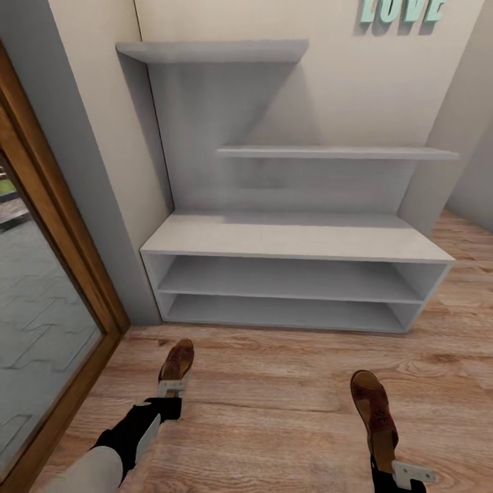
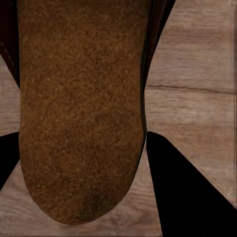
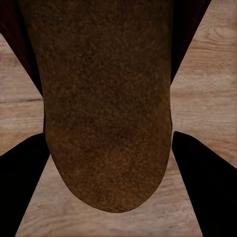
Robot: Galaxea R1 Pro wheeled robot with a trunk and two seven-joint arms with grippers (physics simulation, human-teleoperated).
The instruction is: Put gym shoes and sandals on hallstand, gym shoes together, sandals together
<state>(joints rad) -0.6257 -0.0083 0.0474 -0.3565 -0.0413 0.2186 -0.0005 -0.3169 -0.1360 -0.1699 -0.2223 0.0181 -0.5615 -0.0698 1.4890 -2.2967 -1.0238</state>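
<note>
The white hallstand (image 1: 294, 236) stands against the wall ahead, with two open shelf tiers, all bare, and floating shelves (image 1: 335, 152) above. My left gripper (image 1: 172, 388) is shut on one brown sandal (image 1: 177, 361), which it holds over the corridor floor (image 1: 274, 397) in front of the rack's left end. My right gripper (image 1: 405, 472) is shut on the other sandal (image 1: 373, 409), to the right. In each wrist view a tan footbed (image 2: 79, 113) (image 3: 106, 108) lies between black fingers (image 2: 190, 192) (image 3: 207, 182). The gym shoes are out of view.
A glass door with a wooden frame (image 1: 65, 226) runs along the left side, close to my left arm. Teal wall letters (image 1: 400, 9) hang above the shelves. A grey wall corner (image 1: 445, 137) stands at the rack's right end, with floor beyond it.
</note>
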